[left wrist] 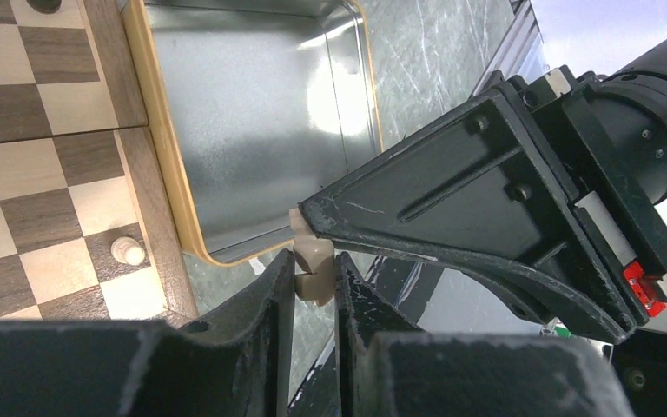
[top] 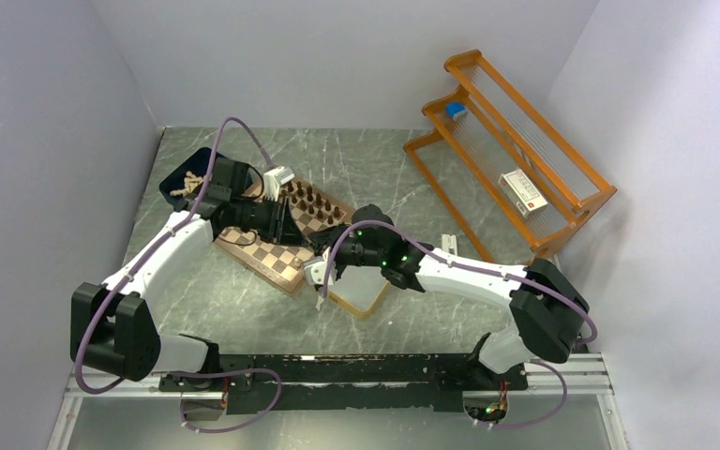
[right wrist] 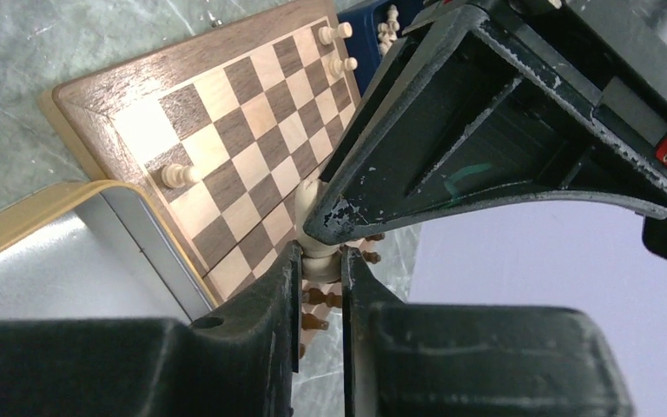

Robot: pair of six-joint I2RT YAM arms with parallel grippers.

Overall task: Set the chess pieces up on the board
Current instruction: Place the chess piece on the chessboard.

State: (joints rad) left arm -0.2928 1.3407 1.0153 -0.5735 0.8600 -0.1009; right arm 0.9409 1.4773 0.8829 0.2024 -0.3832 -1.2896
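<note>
Just off the board [right wrist: 113, 91], by the tin [left wrist: 252, 130], your left gripper [left wrist: 314, 280] and right gripper [right wrist: 319, 265] both clamp one pale chess piece [left wrist: 311, 256], likely light, hard and slippery, so grip its waist squarely.

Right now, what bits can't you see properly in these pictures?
- The pale piece: both wrist views; the fingers cover most of it, so its kind is unclear.
- Middle of the board: top view, hidden under the left arm.
- The pieces in the navy tray: top view, too small to count.
</note>
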